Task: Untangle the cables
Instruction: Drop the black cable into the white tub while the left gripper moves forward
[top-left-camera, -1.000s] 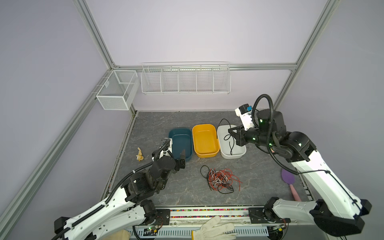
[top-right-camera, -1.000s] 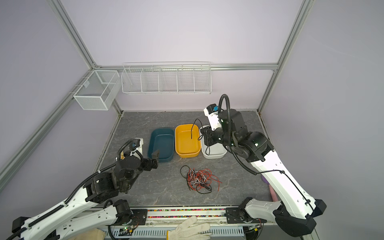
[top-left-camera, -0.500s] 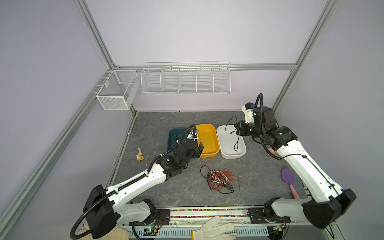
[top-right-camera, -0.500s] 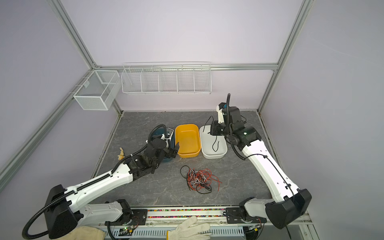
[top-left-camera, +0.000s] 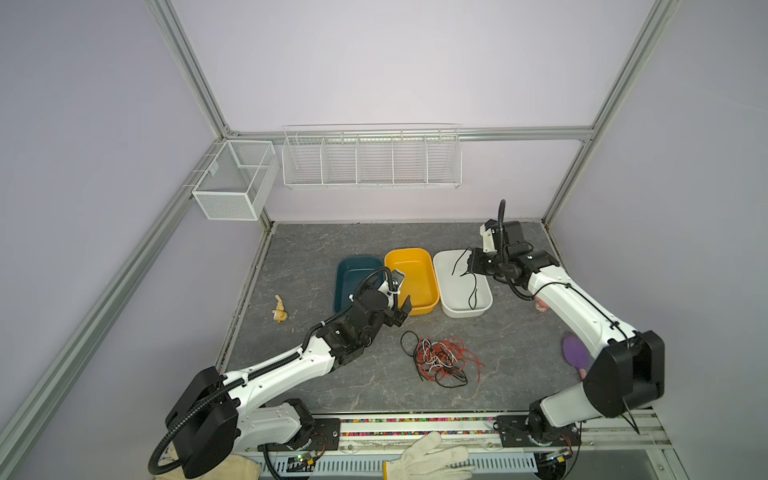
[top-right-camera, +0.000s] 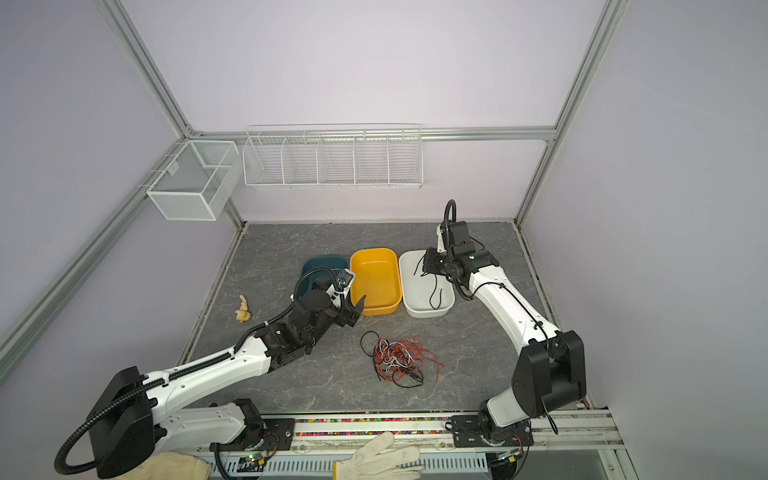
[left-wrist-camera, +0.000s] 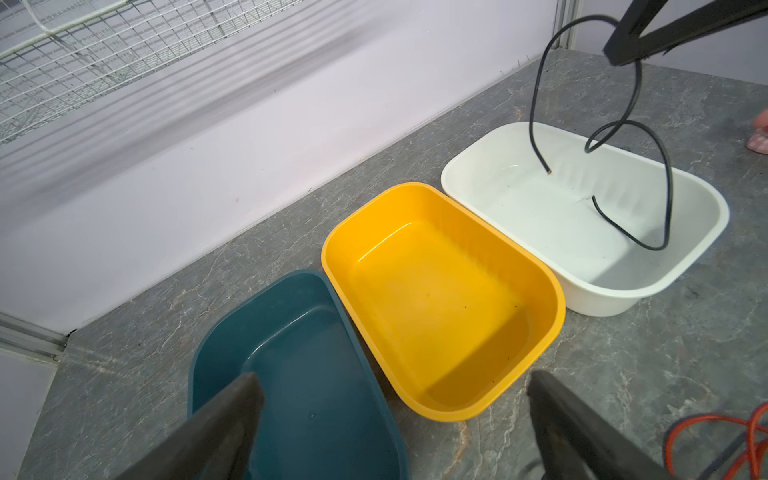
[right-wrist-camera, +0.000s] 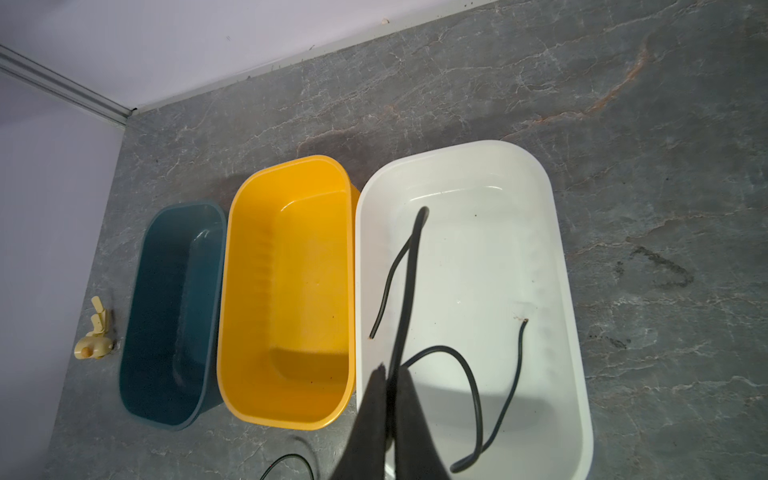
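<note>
A tangle of red-orange, white and black cables (top-left-camera: 440, 359) (top-right-camera: 397, 357) lies on the grey tabletop in front of the tubs; its red-orange edge (left-wrist-camera: 748, 436) shows in the left wrist view. My right gripper (top-left-camera: 469, 264) (top-right-camera: 424, 266) (right-wrist-camera: 390, 370) is shut on one black cable (top-left-camera: 475, 286) (top-right-camera: 439, 289) (left-wrist-camera: 668, 187) (right-wrist-camera: 516, 365), which dangles in loops into the white tub (top-left-camera: 482, 309) (top-right-camera: 428, 313) (right-wrist-camera: 561, 249). My left gripper (top-left-camera: 401, 311) (top-right-camera: 353, 311) (left-wrist-camera: 392, 378) is open and empty, hovering at the near ends of the teal and yellow tubs, left of the tangle.
A yellow tub (top-left-camera: 411, 253) and a teal tub (top-left-camera: 357, 259) stand left of the white one. A small yellow toy (top-left-camera: 280, 311) lies at the left edge, a purple brush (top-left-camera: 575, 349) at the right. Wire baskets hang on the back wall. A white glove (top-left-camera: 428, 457) lies on the front rail.
My left arm has stretched forward and right toward the tubs, gripper still open. My right gripper has moved back and down over the white tub, lowering the black cable into it.
</note>
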